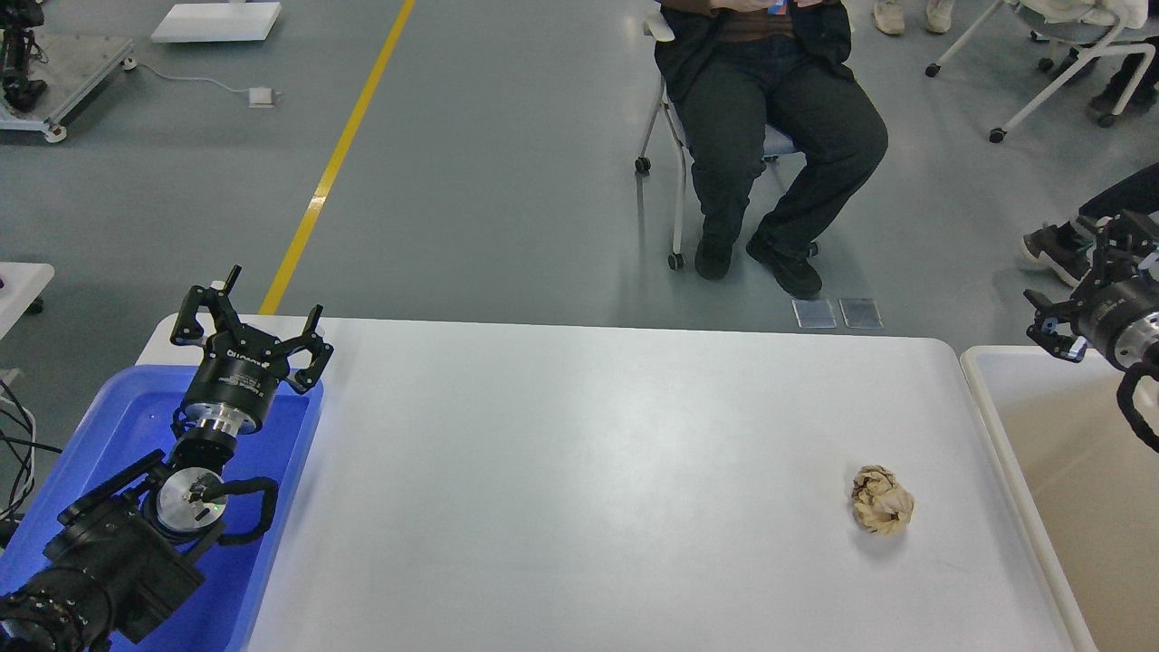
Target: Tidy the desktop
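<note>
The desktop (pixel 589 471) is a wide white tabletop with rounded corners. A crumpled beige paper ball (pixel 881 499) lies on it near the right end. My left gripper (pixel 270 297) is open and empty. It hovers over the far end of the blue tray (pixel 109 426), at the table's left end, far from the ball. My right gripper (pixel 1079 270) is at the right edge of the view with its fingers spread and empty. It is above the far left corner of the beige-lined white bin (pixel 994 412), up and to the right of the ball.
A person (pixel 770 136) sits on a wheeled chair beyond the table's far edge. More chairs and someone's shoe (pixel 1050 249) are at the far right. A yellow floor line (pixel 335 163) runs behind the left end.
</note>
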